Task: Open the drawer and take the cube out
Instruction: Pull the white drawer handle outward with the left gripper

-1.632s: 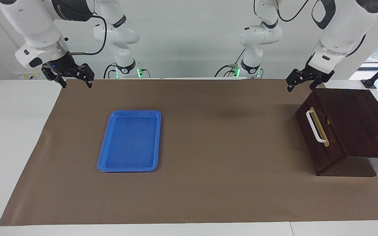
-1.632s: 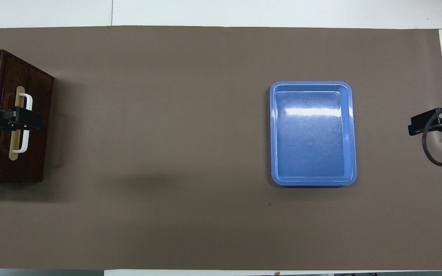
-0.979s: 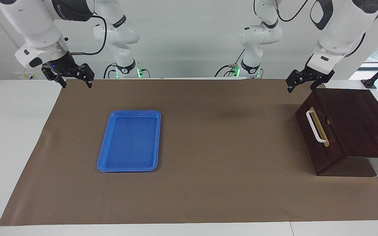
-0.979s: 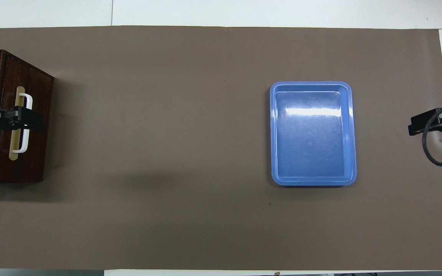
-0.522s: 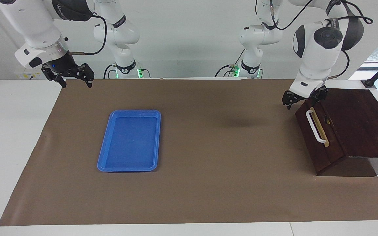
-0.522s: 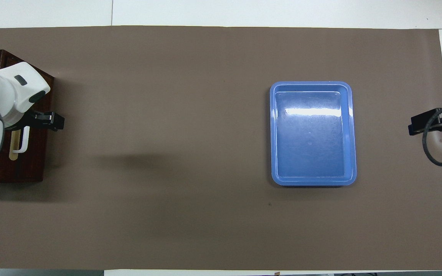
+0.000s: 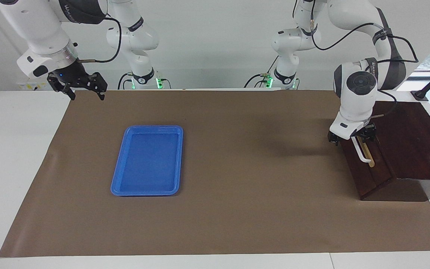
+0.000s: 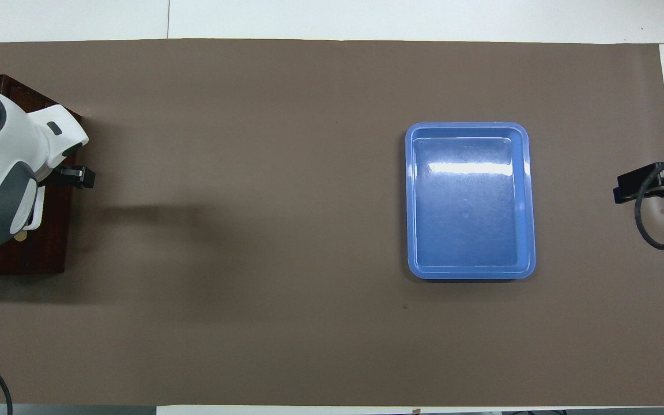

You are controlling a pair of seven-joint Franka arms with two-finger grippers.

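The dark brown drawer is shut in its dark wooden box at the left arm's end of the table. Its white bar handle lies on a tan strip. My left gripper is open and low at the drawer's front. Its fingers stand on either side of the handle's middle, and I cannot tell whether they touch it. In the overhead view the left wrist covers most of the handle, and one finger sticks out past the drawer front. The cube is hidden.
A flat blue tray lies on the brown mat toward the right arm's end, also in the overhead view. My right gripper waits, open, raised over the mat's edge at that end.
The left arm swung down and forward from above the box's corner nearest the robots to the drawer's front, bringing its gripper down over the handle. The right arm has not moved.
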